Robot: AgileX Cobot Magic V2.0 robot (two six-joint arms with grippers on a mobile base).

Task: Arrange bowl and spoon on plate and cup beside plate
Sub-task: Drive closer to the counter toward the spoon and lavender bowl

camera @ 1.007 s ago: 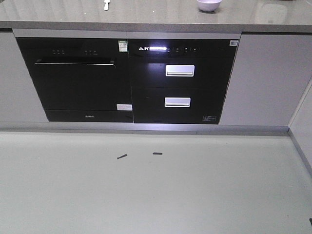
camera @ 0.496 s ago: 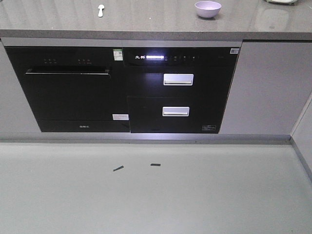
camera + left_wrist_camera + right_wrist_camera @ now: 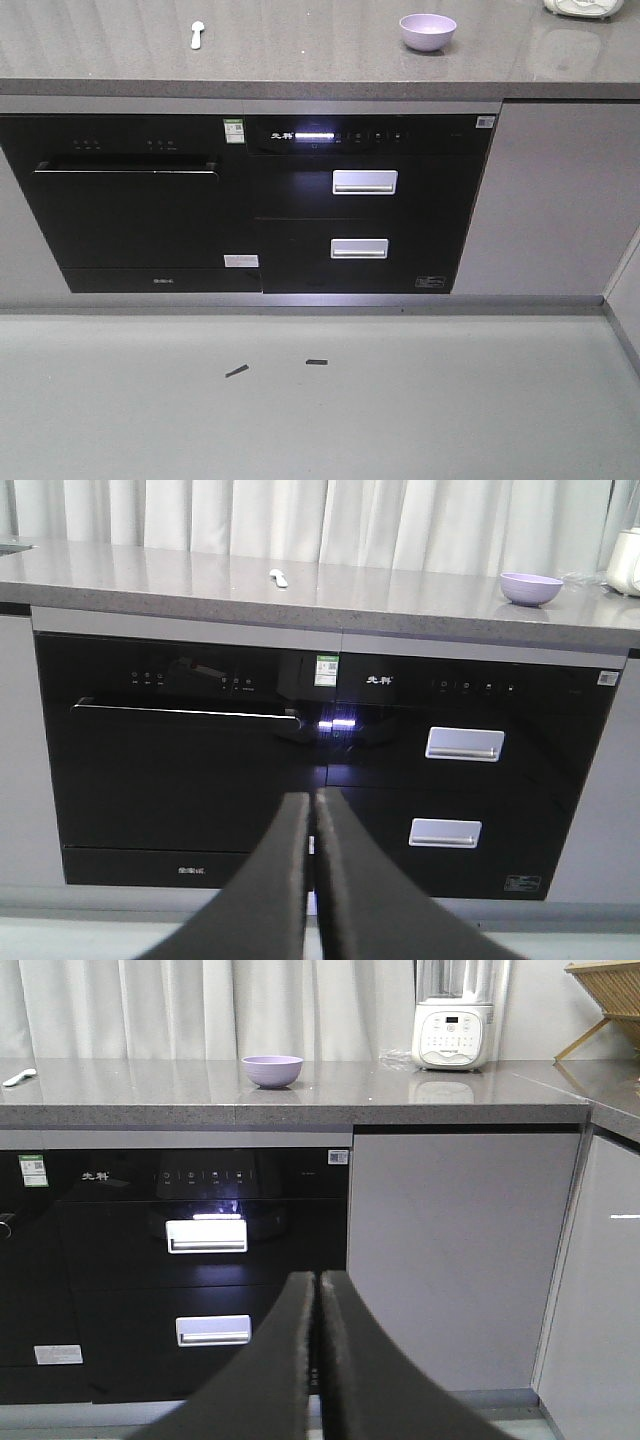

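A: Left wrist-mounted view, nearest thing first: the left gripper has its two black fingers pressed together with nothing between them. The right gripper looks the same, closed and empty.

B: And past them?

A: Grey floor, then the black appliance fronts under the grey counter. On the counter the spoon lies to the left and the bowl stands to the right, well apart. Farther back at the right is a white blender. No plate or cup shows in any view.

B: So which step is this?

A: The approach, I'd say. Nothing is grasped and both arms look short of the counter. The next move calls for closing in, opening a claw, and finding the plate.

B: Anything changed from a second ago?

A: The front view takes in more counter. Its edge sits lower in frame, spoon and bowl now show whole, and the blender's base has come into the top right corner.
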